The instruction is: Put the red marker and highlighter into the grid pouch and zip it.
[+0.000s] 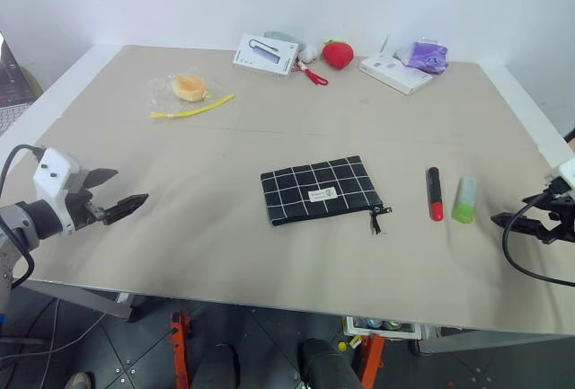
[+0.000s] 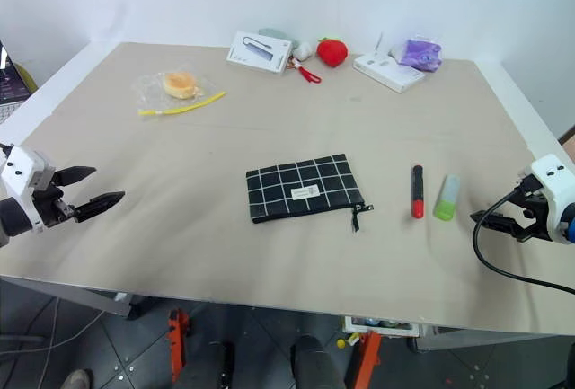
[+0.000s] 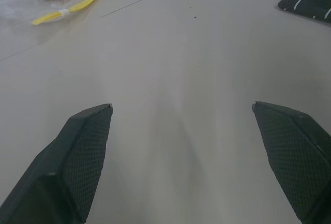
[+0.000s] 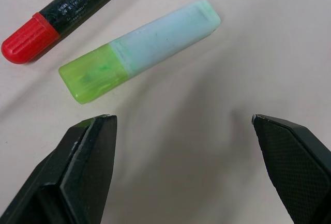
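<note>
- The grid pouch (image 1: 321,190) lies at frame centre, apparently zipped, with the red marker (image 1: 434,193) and highlighter (image 1: 464,199) side by side just to its right.
- The right gripper (image 4: 183,169), jaws spread and empty, hovers beside the highlighter; picking it up looks like the step in hand.
- The left gripper (image 1: 121,194), also agape and empty, waits at the left edge; the pouch needs unzipping first.

I'm seeing the beige table (image 1: 269,227) carrying the grid pouch (image 1: 319,190), red marker (image 1: 434,193), highlighter (image 1: 464,199), bagged bun (image 1: 189,87), strawberry toy (image 1: 338,54), boxes.
</note>
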Motion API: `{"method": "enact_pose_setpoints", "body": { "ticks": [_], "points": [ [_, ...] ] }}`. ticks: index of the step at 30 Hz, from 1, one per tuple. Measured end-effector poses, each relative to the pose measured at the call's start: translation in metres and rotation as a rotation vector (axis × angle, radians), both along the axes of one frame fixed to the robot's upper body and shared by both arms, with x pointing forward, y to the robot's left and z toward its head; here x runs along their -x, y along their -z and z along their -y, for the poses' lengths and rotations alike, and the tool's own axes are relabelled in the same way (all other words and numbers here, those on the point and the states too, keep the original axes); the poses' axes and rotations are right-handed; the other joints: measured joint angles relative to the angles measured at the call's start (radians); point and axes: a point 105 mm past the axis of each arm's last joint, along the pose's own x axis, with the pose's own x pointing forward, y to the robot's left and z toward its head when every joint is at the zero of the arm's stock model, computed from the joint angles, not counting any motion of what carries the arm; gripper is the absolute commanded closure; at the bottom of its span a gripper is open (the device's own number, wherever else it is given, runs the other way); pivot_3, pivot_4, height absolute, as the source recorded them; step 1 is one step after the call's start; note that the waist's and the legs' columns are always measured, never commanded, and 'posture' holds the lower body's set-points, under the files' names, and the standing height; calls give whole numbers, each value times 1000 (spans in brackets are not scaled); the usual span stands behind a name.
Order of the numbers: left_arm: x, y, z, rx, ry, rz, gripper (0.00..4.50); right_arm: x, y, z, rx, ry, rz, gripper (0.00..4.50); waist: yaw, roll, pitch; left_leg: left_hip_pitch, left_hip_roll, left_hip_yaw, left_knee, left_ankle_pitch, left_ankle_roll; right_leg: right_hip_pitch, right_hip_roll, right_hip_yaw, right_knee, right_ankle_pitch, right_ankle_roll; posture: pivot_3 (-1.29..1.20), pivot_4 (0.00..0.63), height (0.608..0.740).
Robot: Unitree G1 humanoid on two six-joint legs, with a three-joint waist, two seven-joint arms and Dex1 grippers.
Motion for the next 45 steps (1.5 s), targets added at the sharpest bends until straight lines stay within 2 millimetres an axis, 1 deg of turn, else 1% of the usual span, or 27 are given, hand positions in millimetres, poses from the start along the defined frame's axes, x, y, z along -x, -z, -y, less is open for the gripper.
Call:
{"method": "enact_pose_setpoints", "body": {
  "ticks": [2, 6, 8, 15, 27, 30, 35, 36, 37, 40, 42, 43, 44, 45],
  "points": [
    [-1, 1, 0, -6, -1, -2, 31, 0, 0, 0, -3, 4, 1, 0, 0, 0, 0, 0, 0, 0, 0, 0, 0, 0, 0, 0, 0, 0, 0, 0, 150, 733],
    [-8, 12, -4, -31, -9, -48, 31, -2, -8, -2, -39, 21, 59, 0, 0, 1, 0, 0, 0, 0, 0, 0, 0, 0, 1, 0, 0, 0, 0, 0, 150, 733],
    [-10, 14, -5, -37, -4, -61, 31, 0, -8, -3, -58, 22, 67, 0, 0, 0, 0, 0, 0, -1, 0, 0, 0, 0, 1, 0, 0, 0, 0, 0, 150, 733],
    [-17, 10, -8, -52, -3, -53, 31, 7, -1, -5, -95, 44, 59, 0, 0, 1, 0, 0, 0, 0, 0, 0, 0, 0, 0, 0, 0, 0, 1, 0, 150, 733],
    [-21, 10, -5, -60, 19, -58, 31, 8, -2, -3, -93, 75, 76, 0, 0, 1, 0, 0, 0, 0, 1, 0, 0, 1, 1, 0, 1, 1, 1, 0, 150, 733],
    [-21, 10, -4, -60, 22, -52, 31, 5, -6, -6, -104, 60, 96, 0, 0, 1, 0, 0, 0, 0, 1, 0, 0, 1, 1, 0, 1, 1, 1, 0, 150, 733],
    [-22, 10, -4, -56, 15, -39, 31, 0, -19, -10, -126, 51, 171, 0, 0, 1, 0, 0, 0, 0, 2, 0, 0, 1, 1, 0, 1, 1, 1, 0, 150, 733],
    [-23, 9, -3, -53, 8, -29, 31, -2, -23, -14, -152, 42, 202, 0, 0, 0, 0, 0, 0, 0, 2, 0, 0, 1, 1, 0, 1, 1, 1, 0, 150, 733],
    [-25, 7, -3, -51, 3, -11, 31, -5, -29, -22, -193, 15, 244, 0, 0, 0, 0, 0, 0, 0, 3, 0, 0, 1, 1, 0, 1, 2, 1, 0, 150, 733],
    [-33, -2, 8, -33, 15, 73, 31, -16, -52, -64, -317, -119, 351, 0, -1, 0, 0, 0, 1, -1, 4, 0, 0, 1, 2, 0, 3, 3, 1, 0, 150, 733],
    [-36, -9, 13, -40, 18, 138, 31, -18, -61, -93, -356, -207, 382, 0, 0, 1, 0, 0, 1, -3, 5, 0, 0, 2, 3, 0, 3, 3, 2, 0, 150, 733],
    [-37, -10, 15, -63, 16, 173, 0, -19, -63, -107, -379, -236, 392, 521, 0, 0, -1, 0, 1, -4, 5, 0, 0, 2, 3, 0, 3, 3, 2, 0, 150, 733],
    [-39, -11, 19, -94, 21, 216, 0, -20, -61, -124, -410, -269, 395, 898, 0, -1, -1, 0, 1, -4, 5, 0, 0, 3, 3, 0, 3, 3, 2, 0, 150, 733],
    [-40, -11, 26, -133, 37, 259, 0, -22, -57, -141, -437, -296, 392, 1364, 1, -1, -2, 0, 1, -5, 5, 0, 0, 3, 3, 0, 3, 6, -3, 0, 150, 733]
  ]
}}
